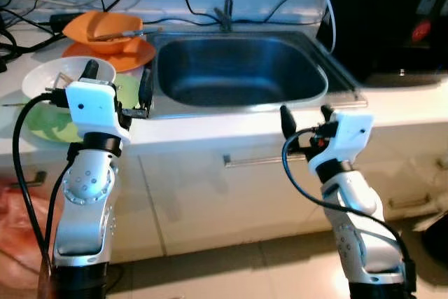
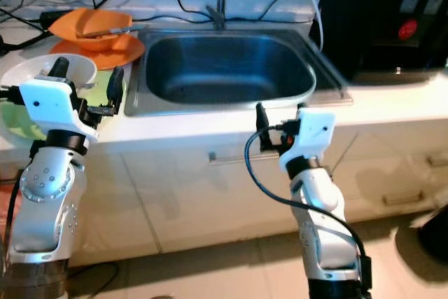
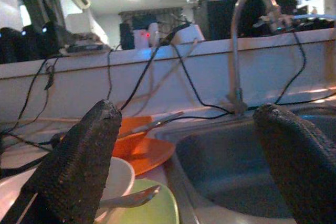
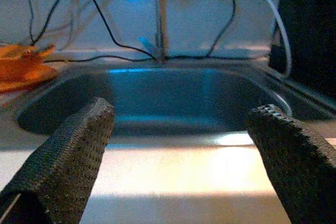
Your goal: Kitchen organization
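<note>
White cabinets [image 1: 231, 194], pale tiled floor [image 1: 245, 271]

We see a white countertop [image 1: 231, 127] with a steel sink [image 1: 238, 68] set into it — beside the sink lie an orange plate [image 1: 115, 57], a green plate [image 1: 52, 127] and black cables [image 1: 21, 36].

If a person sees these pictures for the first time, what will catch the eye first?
Probably the steel sink in the middle of the counter, and the bright orange bowl on an orange plate to its left. Nearer, the open left gripper hovers by a white bowl, and the open right gripper hangs before the counter edge.
</note>
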You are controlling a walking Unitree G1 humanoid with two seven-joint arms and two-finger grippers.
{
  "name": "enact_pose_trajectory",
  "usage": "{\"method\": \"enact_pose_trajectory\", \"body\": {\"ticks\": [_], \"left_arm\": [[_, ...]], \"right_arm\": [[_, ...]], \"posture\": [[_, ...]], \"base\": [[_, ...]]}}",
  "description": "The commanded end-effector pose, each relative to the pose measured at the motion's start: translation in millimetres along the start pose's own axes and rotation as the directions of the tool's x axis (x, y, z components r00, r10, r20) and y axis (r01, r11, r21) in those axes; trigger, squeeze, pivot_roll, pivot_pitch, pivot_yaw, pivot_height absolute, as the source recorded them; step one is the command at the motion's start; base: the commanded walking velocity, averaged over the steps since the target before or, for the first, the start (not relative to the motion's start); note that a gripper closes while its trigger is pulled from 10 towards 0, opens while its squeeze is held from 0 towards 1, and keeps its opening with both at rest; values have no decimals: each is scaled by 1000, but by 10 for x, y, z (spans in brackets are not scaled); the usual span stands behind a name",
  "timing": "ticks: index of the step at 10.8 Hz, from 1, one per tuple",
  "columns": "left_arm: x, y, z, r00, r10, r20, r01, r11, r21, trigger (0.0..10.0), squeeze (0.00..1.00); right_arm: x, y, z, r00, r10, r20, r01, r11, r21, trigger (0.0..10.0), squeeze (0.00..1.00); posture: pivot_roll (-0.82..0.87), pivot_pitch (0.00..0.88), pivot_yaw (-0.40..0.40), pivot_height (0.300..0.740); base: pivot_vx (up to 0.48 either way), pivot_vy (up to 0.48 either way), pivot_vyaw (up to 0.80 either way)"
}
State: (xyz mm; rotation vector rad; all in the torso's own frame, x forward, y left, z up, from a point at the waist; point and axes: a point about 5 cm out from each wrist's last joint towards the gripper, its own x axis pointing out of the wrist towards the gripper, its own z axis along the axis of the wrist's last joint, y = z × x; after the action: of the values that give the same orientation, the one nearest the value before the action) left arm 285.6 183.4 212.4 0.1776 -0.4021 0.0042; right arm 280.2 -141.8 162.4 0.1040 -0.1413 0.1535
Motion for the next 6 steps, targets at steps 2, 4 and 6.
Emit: {"method": "enact_pose_trajectory", "body": {"ticks": [2, 4, 6], "left_arm": [[17, -50, 58, 999, -18, 31, 17, 1000, 10, 10000, 0], [19, -44, 42, 1000, -16, 25, 15, 1000, 13, 10000, 0], [38, -55, 18, 1000, -17, 10, 17, 1000, 10, 10000, 0]], "right_arm": [[-8, -51, 55, 1000, -14, 27, 14, 1000, -24, 10000, 0], [-3, -44, 48, 1000, -12, 24, 13, 1000, -27, 10000, 0], [-5, -36, 42, 1000, -11, 25, 12, 1000, -27, 10000, 0]], "posture": [[38, 0, -39, 740], [41, 0, -38, 740], [41, 0, -35, 740]], "base": [[0, 0, 322], [0, 0, 800], [0, 0, 800]]}}
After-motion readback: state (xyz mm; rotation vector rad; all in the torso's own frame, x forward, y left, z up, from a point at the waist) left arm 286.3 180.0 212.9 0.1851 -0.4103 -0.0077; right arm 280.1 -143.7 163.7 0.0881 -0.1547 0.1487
